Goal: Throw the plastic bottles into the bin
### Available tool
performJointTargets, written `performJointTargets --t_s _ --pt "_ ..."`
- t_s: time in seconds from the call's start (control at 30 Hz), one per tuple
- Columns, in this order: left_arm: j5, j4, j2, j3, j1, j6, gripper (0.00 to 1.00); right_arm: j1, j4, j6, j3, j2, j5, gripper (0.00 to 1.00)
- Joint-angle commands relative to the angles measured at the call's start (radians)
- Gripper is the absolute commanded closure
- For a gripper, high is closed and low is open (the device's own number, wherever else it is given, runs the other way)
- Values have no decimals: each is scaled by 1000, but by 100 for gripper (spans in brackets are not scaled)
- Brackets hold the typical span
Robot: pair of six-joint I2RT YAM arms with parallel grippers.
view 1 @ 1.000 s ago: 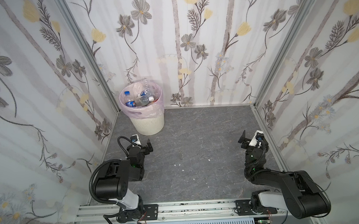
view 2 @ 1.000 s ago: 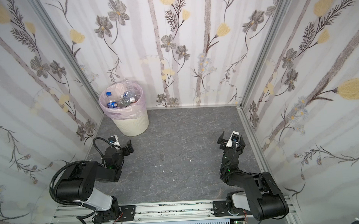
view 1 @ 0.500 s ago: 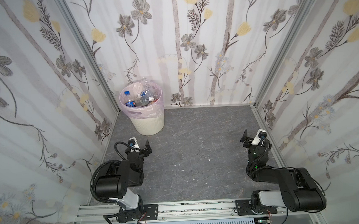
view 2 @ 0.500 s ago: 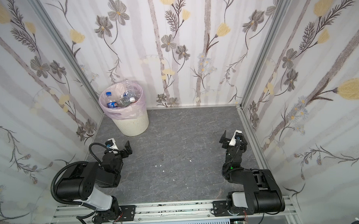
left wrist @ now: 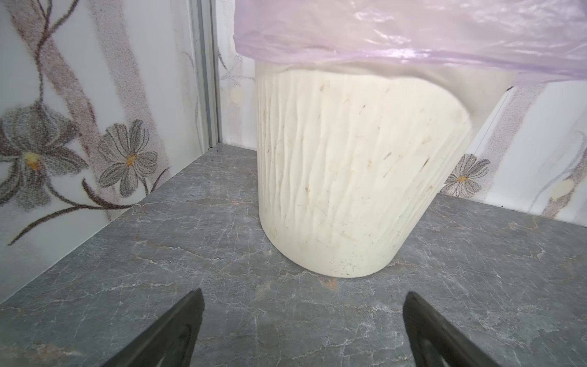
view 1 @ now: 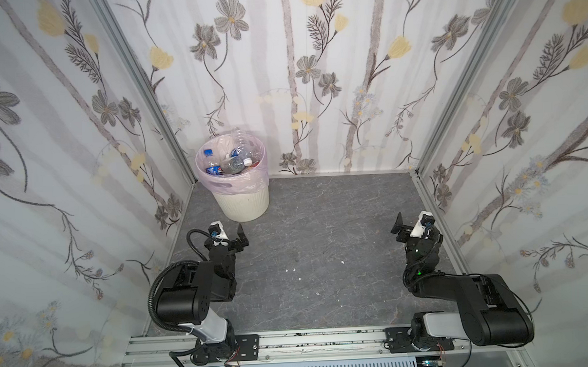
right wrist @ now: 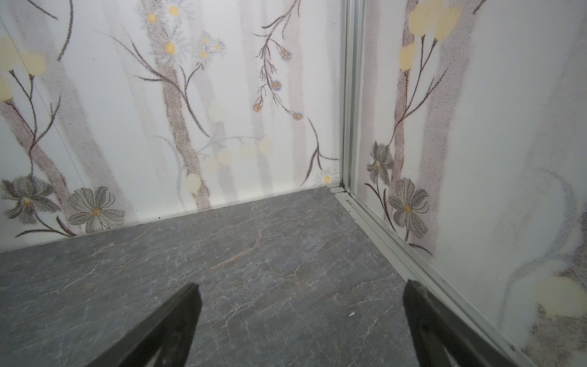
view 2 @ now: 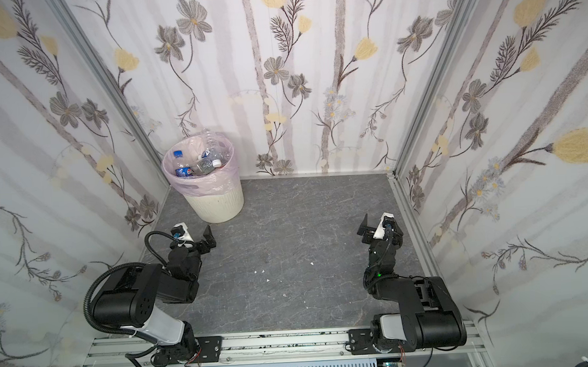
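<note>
The bin (view 1: 244,202) (view 2: 218,206), cream-white and ribbed with a pink bag over its rim, stands in the far left corner. Several plastic bottles (view 1: 232,163) (view 2: 199,165) lie inside it, clear with blue labels and blue or white caps. No bottle lies on the floor in any view. My left gripper (view 1: 228,233) (view 2: 194,236) sits low just in front of the bin, open and empty; in the left wrist view the left gripper (left wrist: 303,297) faces the bin's wall (left wrist: 349,174). My right gripper (view 1: 412,225) (view 2: 376,226) (right wrist: 301,290) rests by the right wall, open and empty.
Flowered walls close in the grey marbled floor (view 1: 321,224) on three sides, with metal corner posts (right wrist: 349,95). A few white flecks (view 1: 342,262) lie mid-floor. The aluminium rail (view 1: 309,340) carrying both arm bases runs along the front edge.
Both arms have shifted only a little. The grippers stay open and empty near the same spots.
</note>
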Motion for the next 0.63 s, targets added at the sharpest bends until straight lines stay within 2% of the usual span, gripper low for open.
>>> performJointTargets --t_s 0.0,0.33,0.6 --pt "-17 20 -1 6 0 8 0 0 36 3 5 2 -8 0" --pt "-15 21 1 6 0 7 0 3 33 0 7 6 -8 0" --pt "-14 19 -1 6 -1 9 0 12 38 -28 10 10 -50 0"
